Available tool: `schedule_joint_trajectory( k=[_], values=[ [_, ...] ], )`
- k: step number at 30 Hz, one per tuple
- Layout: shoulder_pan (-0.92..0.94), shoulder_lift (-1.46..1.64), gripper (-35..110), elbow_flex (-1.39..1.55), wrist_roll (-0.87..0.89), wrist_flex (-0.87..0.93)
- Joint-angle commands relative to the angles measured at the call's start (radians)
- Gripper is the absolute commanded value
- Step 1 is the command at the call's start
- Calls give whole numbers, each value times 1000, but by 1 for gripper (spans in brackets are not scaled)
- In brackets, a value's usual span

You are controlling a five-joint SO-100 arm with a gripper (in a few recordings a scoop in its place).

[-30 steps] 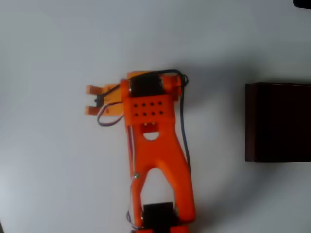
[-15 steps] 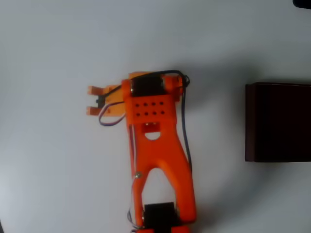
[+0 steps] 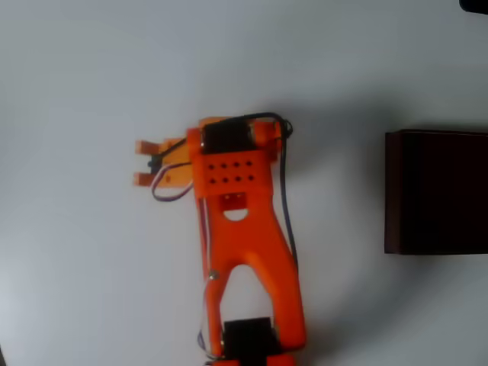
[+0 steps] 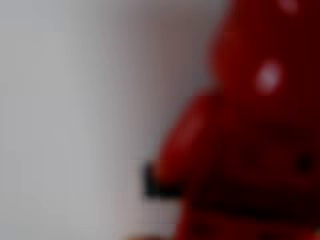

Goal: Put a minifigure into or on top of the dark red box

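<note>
On the plain white desk (image 3: pixel 84 76), evenly lit with soft shadows, the orange claw (image 3: pixel 142 162) hung left of the middle with its fingers a little spread, while the blurred red minifigure (image 4: pixel 250 150) stood very close before the wrist camera and the dark red box (image 3: pixel 436 192) sat at the right edge.

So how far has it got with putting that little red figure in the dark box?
Nothing is finished yet. The dark red box sits apart at the right edge of the overhead view, with no figure visible on it. In hand: the gripper points almost straight down at the desk, and the wrist view shows the minifigure very close and blurred; whether it is gripped I cannot tell. Left: carrying it over and dropping it in.
</note>
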Motion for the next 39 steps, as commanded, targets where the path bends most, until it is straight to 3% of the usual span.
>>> schedule_joint_trajectory(
  k=[1, 10, 15, 24, 33, 39],
  values=[
    [-18, 8, 9, 14, 20, 5],
    [-20, 3, 0, 11, 23, 8],
    [-15, 3, 13, -37, 51, 52],
    [35, -8, 15, -255, 356, 278],
    [-8, 61, 15, -78, 583, 192],
    [-23, 103, 15, -12, 638, 172]
  ],
)
